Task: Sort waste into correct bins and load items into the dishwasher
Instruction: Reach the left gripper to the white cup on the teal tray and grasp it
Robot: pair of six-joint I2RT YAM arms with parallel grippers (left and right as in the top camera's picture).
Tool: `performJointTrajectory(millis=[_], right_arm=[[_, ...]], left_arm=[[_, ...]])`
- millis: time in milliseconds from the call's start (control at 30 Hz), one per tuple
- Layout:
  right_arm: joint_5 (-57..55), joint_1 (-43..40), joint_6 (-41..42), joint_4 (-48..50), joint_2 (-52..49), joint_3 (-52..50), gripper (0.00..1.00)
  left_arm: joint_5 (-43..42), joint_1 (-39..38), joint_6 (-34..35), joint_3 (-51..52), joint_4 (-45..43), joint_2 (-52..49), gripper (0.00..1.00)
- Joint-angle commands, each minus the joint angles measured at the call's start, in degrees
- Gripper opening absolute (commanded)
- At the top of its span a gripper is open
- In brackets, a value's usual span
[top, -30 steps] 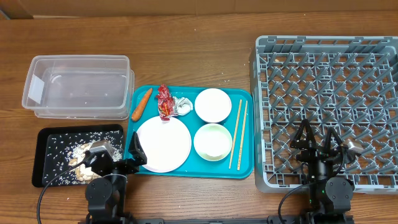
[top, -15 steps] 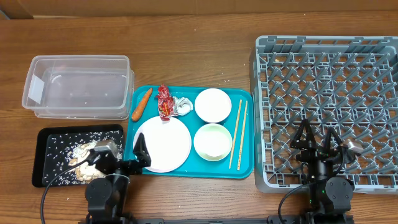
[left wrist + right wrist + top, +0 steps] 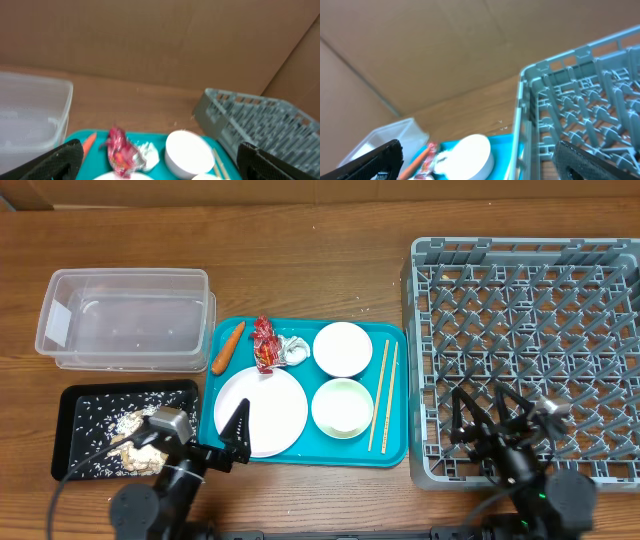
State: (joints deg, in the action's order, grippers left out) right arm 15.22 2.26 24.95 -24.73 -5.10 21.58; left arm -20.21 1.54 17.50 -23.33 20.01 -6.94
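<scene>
Spread wide and empty, left tool (image 3: 236,436) and right tool (image 3: 483,420) alike – may clip plate (image 3: 272,402) rim, shoving it against nearer bowl (image 3: 342,408)

Your left gripper (image 3: 160,147) sits near the tabletop's front edge, left of centre, its fingers (image 3: 55,162) spread wide and empty. Your right gripper (image 3: 477,146) sits near the front right corner, fingers equally wide, empty.

Large teal tray (image 3: 395,450) lying flat, just left of centre and toward the near edge, brown wooden table (image 3: 300,260) with grain running left to right, plain brown cardboard wall (image 3: 150,40) standing along the far side, creased at right
</scene>
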Motion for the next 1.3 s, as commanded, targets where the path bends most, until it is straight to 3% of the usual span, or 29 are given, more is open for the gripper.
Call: performJointTrajectory(millis=[0,133,267,400,533,600,667,867,967,1033,1167,1267], right_arm=[[2.91,-0.09,-2.36,-7.13,-5.9,10.82,1.0],[2.86,-0.09,-2.89,-22.6,-18.32,23.87,1.0],[1.09,-0.09,-2.89,-31.54,-30.47,32.85,1.0],[1.57,-0.09,-2.62,-32.35,-39.87,36.09,1.0],[7.04,-0.09,-2.64,-31.82,-46.14,36.2,1.0],[6.8,-0.09,-2.64,-32.02,-48.26,36.2,1.0],[6.73,-0.09,-2.62,-32.0,-50.12,36.2,1.0],[4.04,-0.09,-2.6,-32.28,-51.58,36.2,1.0],[0.55,-0.09,-1.95,-32.89,-51.15,36.59,1.0],[0.0,-0.09,-1.97,-33.29,-50.9,37.05,1.0],[-1.73,-0.09,-1.97,-33.48,-50.73,37.77,1.0],[-1.7,-0.09,-1.97,-34.03,-50.73,37.77,1.0]], left_arm=[[-0.22,0.28,-2.14,-8.9,3.67,-7.48,1.0],[-0.83,0.24,-2.99,-20.37,12.39,-20.02,1.0],[-3.08,-0.96,-3.15,-31.52,22.64,-31.95,1.0],[-7.5,-2.73,-3.15,-36.76,25.14,-40.48,1.0],[-15.98,-2.75,1.53,-36.79,26.27,-45.59,1.0],[-23.32,-3.21,-1.62,-36.79,26.27,-48.06,1.0],[-25.14,-4.83,-4.5,-36.79,27.69,-50.25,1.0],[-12.92,-17.49,-4.83,-36.79,28.24,-56.68,1.0],[-4.28,-25.75,-4.81,-36.79,26.03,-60.17,0.84],[3.41,-31.15,-4.63,-36.79,24.68,-62.82,0.91],[17.68,-39.34,-4.66,-36.79,23.78,-69.09,0.82],[19.74,-41.77,-4.66,-36.79,22.88,-73.64,0.82]])
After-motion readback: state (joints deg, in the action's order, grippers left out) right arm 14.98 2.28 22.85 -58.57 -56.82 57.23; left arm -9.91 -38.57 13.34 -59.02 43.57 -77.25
